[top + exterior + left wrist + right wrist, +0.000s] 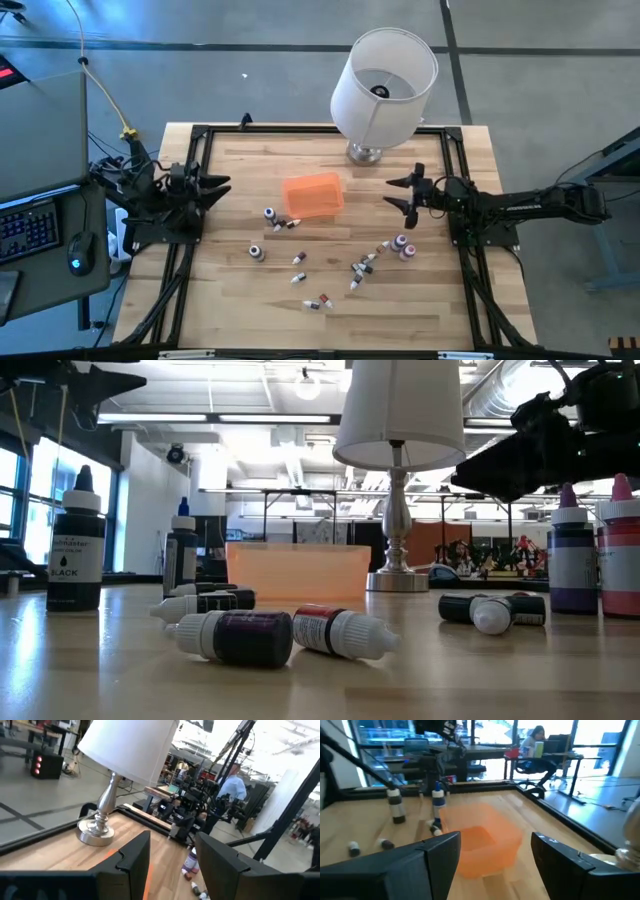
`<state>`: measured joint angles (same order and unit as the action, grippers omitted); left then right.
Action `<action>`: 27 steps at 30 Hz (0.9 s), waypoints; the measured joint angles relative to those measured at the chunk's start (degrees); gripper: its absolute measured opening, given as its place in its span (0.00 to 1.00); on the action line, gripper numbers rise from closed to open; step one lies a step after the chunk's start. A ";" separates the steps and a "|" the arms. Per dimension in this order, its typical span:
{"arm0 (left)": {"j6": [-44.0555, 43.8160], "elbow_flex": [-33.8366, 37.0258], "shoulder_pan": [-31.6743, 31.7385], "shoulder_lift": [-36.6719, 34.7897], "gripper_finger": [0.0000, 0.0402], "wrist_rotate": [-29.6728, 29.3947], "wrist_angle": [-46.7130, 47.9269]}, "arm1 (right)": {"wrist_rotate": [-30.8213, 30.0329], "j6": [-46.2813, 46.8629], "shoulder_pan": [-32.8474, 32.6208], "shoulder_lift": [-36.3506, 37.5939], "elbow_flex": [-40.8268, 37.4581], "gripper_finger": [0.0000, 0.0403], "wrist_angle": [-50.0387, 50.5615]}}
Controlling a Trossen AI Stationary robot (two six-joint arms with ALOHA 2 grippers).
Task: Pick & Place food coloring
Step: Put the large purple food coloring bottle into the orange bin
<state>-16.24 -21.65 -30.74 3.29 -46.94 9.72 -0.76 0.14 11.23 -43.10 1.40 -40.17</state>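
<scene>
So the food coloring bottles [340, 262] are scattered all over the wooden table [230, 310], on the side of the orange box [313, 194] away from the lamp [381, 88]. It's a mix of standing and tipped ones. A black-capped bottle [75, 540] and a blue-tipped one [181, 550] stand upright, tips straight up, and so do a purple bottle [572, 550] and a pink one [620, 546] over by the right arm. The rest are lying flat. Nearest the low camera there's a dark bottle [238, 637] with its white tip pointing left and a red bottle [342, 632] right against it pointing the opposite way, so the two lie pretty much in one line. Another pair lies beyond the box's near corner, long axes sideways too.

Left gripper [212, 187] hovers to the side of the orange box, fingers spread apart, nothing in them. Right gripper [405, 193] hangs on the other side of the box, near the lamp base, also spread wide and empty. The box sits just beside the two upright bottles with the blue and black caps, as far as the right wrist view shows.
</scene>
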 joint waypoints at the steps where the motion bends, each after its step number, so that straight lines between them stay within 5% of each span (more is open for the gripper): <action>1: 1.41 0.00 -0.02 0.33 0.39 -0.11 -0.72 | 0.92 -0.54 -0.01 -0.01 0.69 0.59 0.30; 5: 6.52 0.00 -0.01 3.01 0.39 0.06 -5.69 | 5.31 -1.02 -0.10 -0.01 6.59 0.59 5.89; 9: 7.42 0.00 -0.02 5.57 0.39 2.71 -7.83 | 7.13 -3.04 -3.17 -0.01 17.60 0.59 25.71; 15: 6.55 0.00 0.00 11.35 0.39 2.96 -8.79 | -2.52 -1.47 -12.60 -2.70 35.97 0.59 62.91; 21: 8.81 0.00 0.00 17.93 0.39 2.47 -14.88 | -5.55 11.56 -21.13 -9.24 48.25 0.59 82.56; 27: 10.25 0.00 0.00 23.64 0.39 2.43 -21.73 | -4.98 24.18 -25.95 -18.49 51.33 0.59 91.88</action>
<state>-5.98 -21.65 -30.74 26.93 -44.51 -12.01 -5.74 24.32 -14.72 -61.59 52.73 51.72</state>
